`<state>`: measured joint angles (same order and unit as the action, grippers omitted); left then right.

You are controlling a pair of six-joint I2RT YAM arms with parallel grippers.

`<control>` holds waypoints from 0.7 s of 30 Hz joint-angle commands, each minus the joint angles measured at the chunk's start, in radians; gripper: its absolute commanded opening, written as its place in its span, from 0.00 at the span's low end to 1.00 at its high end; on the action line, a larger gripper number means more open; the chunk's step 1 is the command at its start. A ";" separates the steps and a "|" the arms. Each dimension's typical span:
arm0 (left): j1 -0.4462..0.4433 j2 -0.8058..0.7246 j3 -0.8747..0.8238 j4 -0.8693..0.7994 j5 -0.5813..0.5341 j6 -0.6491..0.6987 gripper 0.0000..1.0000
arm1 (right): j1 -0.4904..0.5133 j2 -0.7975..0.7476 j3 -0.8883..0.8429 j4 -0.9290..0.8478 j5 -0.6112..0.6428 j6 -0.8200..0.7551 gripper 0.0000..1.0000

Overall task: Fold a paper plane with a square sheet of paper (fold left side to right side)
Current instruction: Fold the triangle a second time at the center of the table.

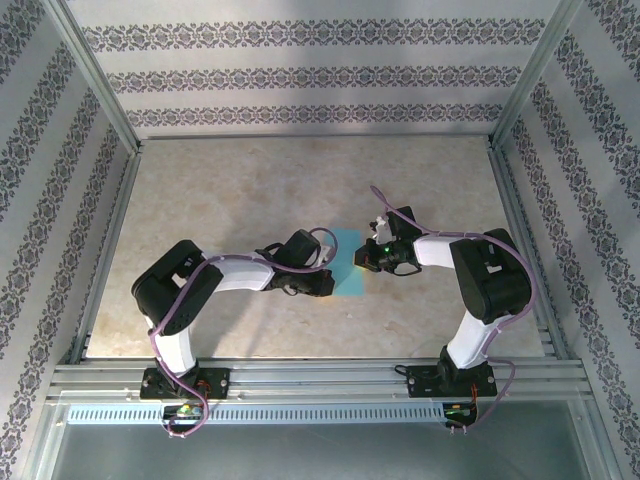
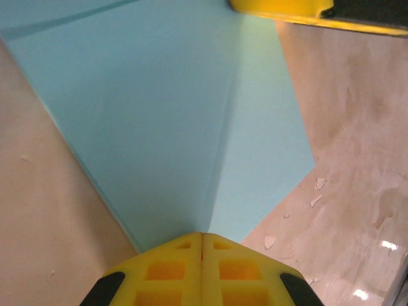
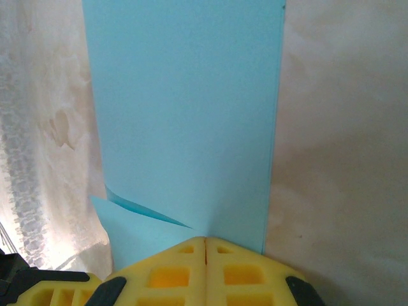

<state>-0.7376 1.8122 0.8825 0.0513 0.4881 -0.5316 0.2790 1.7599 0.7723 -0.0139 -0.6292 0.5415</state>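
From above, the square sheet of paper lies near the middle of the table, between my two wrists. Part of it is covered by my left gripper on one side and my right gripper on the other, so its outline is hard to read. The table is pale, mottled beige. Patterned wallpaper lines the three walls, and a metal rail runs along the near edge.

In my left wrist view, the left gripper has its yellow fingertips pressed together, pinching the sheet where a crease runs straight into the seam. The sheet's far part is cut off at the top, where a yellow finger of my right gripper pokes in. Small pale flecks dot the glossy table.

In my right wrist view, the right gripper is also closed tight, tips at the sheet's near edge. I cannot tell whether paper is caught between them. A small folded flap shows at lower left, and the sheet's far end runs out of view
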 commanded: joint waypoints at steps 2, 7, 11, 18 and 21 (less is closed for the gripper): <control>0.009 -0.021 -0.047 -0.073 -0.020 0.010 0.00 | -0.034 0.055 -0.022 -0.130 0.171 -0.040 0.00; 0.009 -0.054 -0.070 -0.070 -0.032 0.015 0.00 | -0.034 0.049 -0.016 -0.130 0.156 -0.043 0.00; 0.016 -0.095 -0.076 -0.061 -0.036 0.013 0.03 | -0.034 0.033 -0.003 -0.117 0.120 -0.034 0.00; 0.056 -0.176 -0.065 -0.044 -0.032 -0.005 0.12 | -0.035 -0.069 0.043 -0.117 0.065 -0.004 0.15; 0.080 -0.209 -0.065 -0.026 -0.033 -0.018 0.18 | -0.040 -0.135 0.052 -0.134 0.072 -0.005 0.25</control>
<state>-0.6838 1.6424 0.8116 0.0158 0.4660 -0.5346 0.2501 1.6939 0.7925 -0.1078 -0.5880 0.5404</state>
